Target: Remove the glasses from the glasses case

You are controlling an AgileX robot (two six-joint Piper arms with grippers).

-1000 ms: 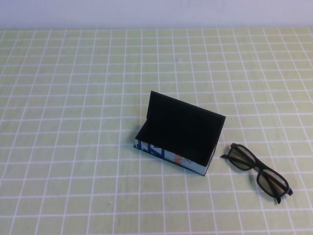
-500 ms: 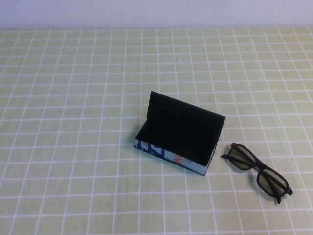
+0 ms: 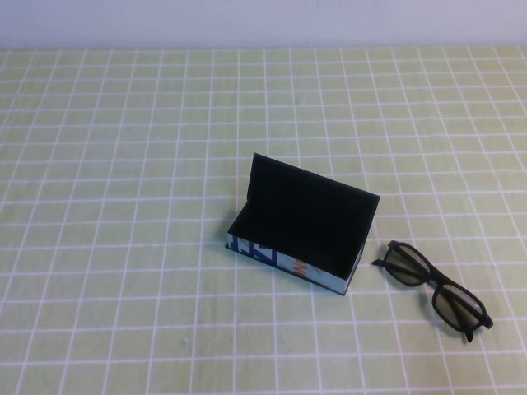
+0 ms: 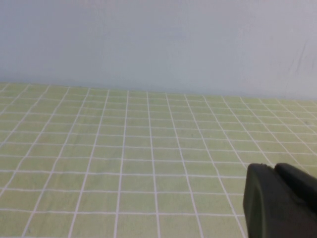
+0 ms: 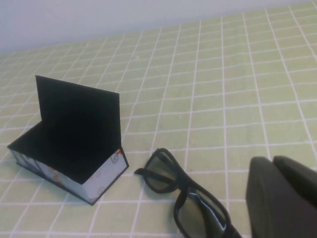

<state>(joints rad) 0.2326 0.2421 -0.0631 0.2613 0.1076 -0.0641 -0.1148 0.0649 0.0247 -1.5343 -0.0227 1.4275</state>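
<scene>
Dark plastic of the right pincer (image 5: 282, 198) is seen low right in its wrist view, near the glasses (image 3: 435, 288); the left pincer (image 4: 280, 201) is over bare checked surface (image 3: 123, 206). Both are closed, holding nothing. Glasses are laid lower right of centre — just beside the open glasses case (image 3: 300, 226).

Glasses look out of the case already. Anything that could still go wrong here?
Few risks remain. The glasses lie on the cloth to the right of the open glasses case, close to the right gripper, which could nudge them when it moves. The raised lid could get knocked. The left gripper is off to the side.
</scene>
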